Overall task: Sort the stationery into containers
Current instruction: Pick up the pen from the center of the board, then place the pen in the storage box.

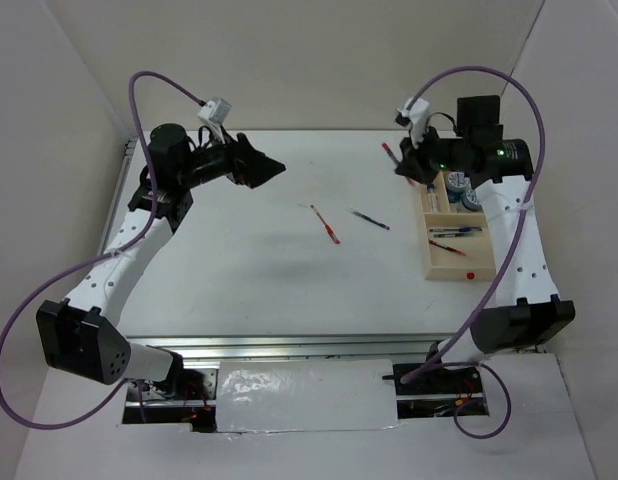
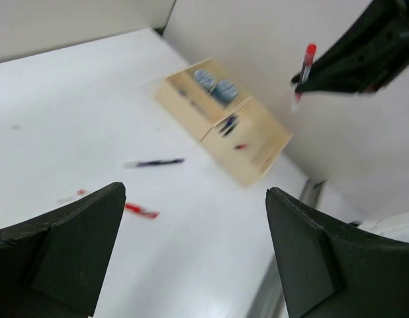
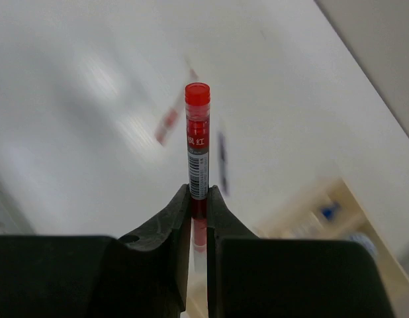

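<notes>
Right gripper [image 3: 198,199] pinches red pen [image 3: 197,132], aloft near far end of tray [image 1: 447,271]. Left gripper [image 2: 194,192] wide apart, holding nothing, above tabletop [image 1: 239,270]. Second red pen [image 1: 326,225], dark pen [image 1: 370,220] lie mid-tabletop.

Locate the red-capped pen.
In the top view the pen is clamped in the right gripper at far right, just left of the tray's far end.

I see my right gripper [image 3: 198,195] clamped on a red-capped pen [image 3: 197,132], fingers [image 3: 170,222] pinching its lower barrel. The cap end points up and away, and there's a barcode label just under a red band. Behind it the white surface [image 3: 72,99] is motion-blurred. A second red pen [image 3: 170,119] and a dark pen [image 3: 222,165] lie on it. The beige tray [image 3: 353,199] is at lower right, with something blue inside, too blurred to identify.
</notes>
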{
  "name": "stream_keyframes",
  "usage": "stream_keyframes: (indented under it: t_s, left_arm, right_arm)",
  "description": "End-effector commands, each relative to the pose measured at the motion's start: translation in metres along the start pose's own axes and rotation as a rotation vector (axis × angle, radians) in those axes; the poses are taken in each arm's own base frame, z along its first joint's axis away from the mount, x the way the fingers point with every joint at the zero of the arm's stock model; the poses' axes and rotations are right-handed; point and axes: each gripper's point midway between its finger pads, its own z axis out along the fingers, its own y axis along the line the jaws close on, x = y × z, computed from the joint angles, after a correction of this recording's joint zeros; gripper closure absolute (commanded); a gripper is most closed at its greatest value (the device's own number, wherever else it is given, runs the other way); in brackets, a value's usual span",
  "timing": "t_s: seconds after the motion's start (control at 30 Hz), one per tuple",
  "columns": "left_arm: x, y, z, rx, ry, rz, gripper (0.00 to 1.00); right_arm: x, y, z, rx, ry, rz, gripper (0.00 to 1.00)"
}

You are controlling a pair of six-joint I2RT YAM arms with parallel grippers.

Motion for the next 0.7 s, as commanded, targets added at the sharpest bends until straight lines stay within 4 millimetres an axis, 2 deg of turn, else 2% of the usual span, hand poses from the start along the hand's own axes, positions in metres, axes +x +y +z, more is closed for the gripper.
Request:
stream_keyframes:
  t_s: [0.0, 0.03, 0.07, 0.1, 0.13, 0.23, 0.37, 0.47, 0.5, 0.53, 0.57, 0.6, 0.63, 0.67]
  left_arm:
    - [0.04, 0.026, -0.006, -0.08, 0.174, 0.237, 0.01]
    - [0.046, 0.03, -0.006, -0.088, 0.189, 0.268, 0.01]
    - [0.052, 0.029, -0.004, -0.08, 0.203, 0.277, 0.01]
    - [0.058, 0.03, -0.003, -0.076, 0.217, 0.288, 0.01]
    - [0.062, 0.03, -0.001, -0.076, 0.224, 0.288, 0.01]
    - [0.066, 0.029, 0.004, -0.067, 0.227, 0.306, 0.01]
    - [0.07, 0.035, 0.008, -0.08, 0.242, 0.314, 0.01]
    - [0.078, 0.049, 0.016, -0.105, 0.28, 0.367, 0.01]
    - [0.081, 0.049, 0.021, -0.112, 0.292, 0.382, 0.01]
    - [0.072, 0.052, 0.026, -0.128, 0.289, 0.454, 0.01]
    - [0.08, 0.073, 0.029, -0.201, 0.341, 0.489, 0.01]
    - [0.083, 0.078, 0.035, -0.227, 0.367, 0.505, 0.01]
    - [0.078, 0.092, 0.045, -0.281, 0.381, 0.508, 0.01]
    - [0.088, 0.095, 0.045, -0.291, 0.432, 0.476, 0.01]
  right_arm:
    - [0.124, -0.041, -0.045, 0.028, 0.486, -0.279, 1.0]
    - [0.144, -0.071, -0.068, 0.092, 0.571, -0.36, 1.0]
    - [0.163, -0.078, -0.072, 0.098, 0.619, -0.379, 1.0]
    - [0.173, -0.087, -0.079, 0.105, 0.658, -0.419, 1.0]
    - [0.191, -0.103, -0.089, 0.119, 0.731, -0.483, 1.0]
    - [0.22, -0.121, -0.097, 0.098, 0.852, -0.583, 0.99]
    - [0.249, -0.133, -0.091, 0.078, 0.934, -0.65, 0.98]
    - [0.274, -0.144, -0.084, 0.074, 1.019, -0.661, 0.96]
    - [0.284, -0.142, -0.08, 0.057, 1.035, -0.651, 0.96]
    - [0.294, -0.143, -0.079, 0.046, 1.065, -0.641, 0.95]
    - [0.296, -0.147, -0.075, 0.059, 1.072, -0.65, 0.94]
    - [0.309, -0.145, -0.072, 0.041, 1.091, -0.641, 0.93]
    - [0.313, -0.147, -0.073, 0.045, 1.118, -0.643, 0.92]
    - [0.315, -0.149, -0.072, 0.055, 1.126, -0.647, 0.91]
